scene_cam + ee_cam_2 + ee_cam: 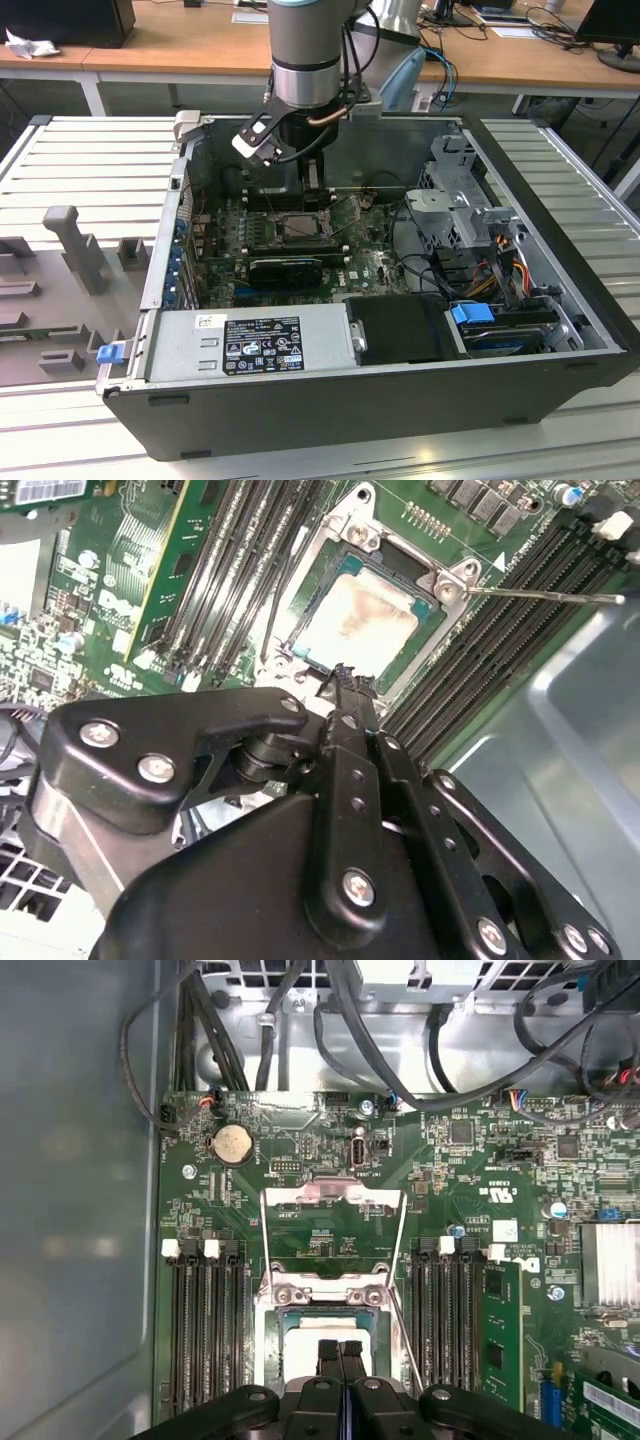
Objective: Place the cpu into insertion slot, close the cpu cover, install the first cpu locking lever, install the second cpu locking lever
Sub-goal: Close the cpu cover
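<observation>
Cpu [360, 620]: seated. Pale face up, lying flat inside the slot [352, 564], with the dark frame showing along its edges in both wrist views. Step one reads as done.

Slot: near the middle of the board [330, 1150], between two banks of long black memory slots [205, 1330]. The board lies in the open case [560, 260].

Cover [330, 1192]: open. The metal frame is swung back off the slot and green board shows through its window. It is not down over the cpu, so step two is judged not yet done.

Levers: one thin rod [545, 593] sticks out sideways from the slot's corner, free of any catch. A second thin wire [278, 600] runs along the opposite side and also looks unlatched, though its end is hard to make out. Steps three and four are judged outstanding.

Gripper [341, 1345]: jaws pressed together with nothing between them. The tip hangs at the edge of the cpu, on the side toward the raised cover. Whether it touches the chip cannot be told.

Tally: one of four steps complete, as far as shows.
</observation>
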Tool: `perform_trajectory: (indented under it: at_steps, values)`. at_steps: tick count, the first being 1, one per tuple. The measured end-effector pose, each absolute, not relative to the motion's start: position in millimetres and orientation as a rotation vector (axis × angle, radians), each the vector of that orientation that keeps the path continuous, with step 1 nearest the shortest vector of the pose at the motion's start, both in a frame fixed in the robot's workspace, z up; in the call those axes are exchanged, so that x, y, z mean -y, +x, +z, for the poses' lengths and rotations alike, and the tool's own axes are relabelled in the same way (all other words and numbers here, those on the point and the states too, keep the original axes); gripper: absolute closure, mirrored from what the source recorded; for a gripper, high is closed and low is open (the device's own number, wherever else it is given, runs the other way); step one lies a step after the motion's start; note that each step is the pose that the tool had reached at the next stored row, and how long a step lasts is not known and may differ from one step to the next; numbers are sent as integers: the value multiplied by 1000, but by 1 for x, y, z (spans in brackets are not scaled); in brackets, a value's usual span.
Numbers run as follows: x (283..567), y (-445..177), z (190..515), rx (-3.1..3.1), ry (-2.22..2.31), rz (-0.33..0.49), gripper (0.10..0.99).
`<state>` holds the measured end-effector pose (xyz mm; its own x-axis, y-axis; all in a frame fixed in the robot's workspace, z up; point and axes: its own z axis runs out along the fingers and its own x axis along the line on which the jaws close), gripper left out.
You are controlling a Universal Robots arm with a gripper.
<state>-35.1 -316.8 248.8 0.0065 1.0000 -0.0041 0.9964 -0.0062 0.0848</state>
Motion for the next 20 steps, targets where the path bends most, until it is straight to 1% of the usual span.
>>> perform_trajectory:
  at_steps: [2,11,20]
  values:
    - [317,-34,255,-2170,2183,87,980]
    - [317,7,255,-2187,2201,50,980]
    - [317,25,256,-2188,2203,49,980]
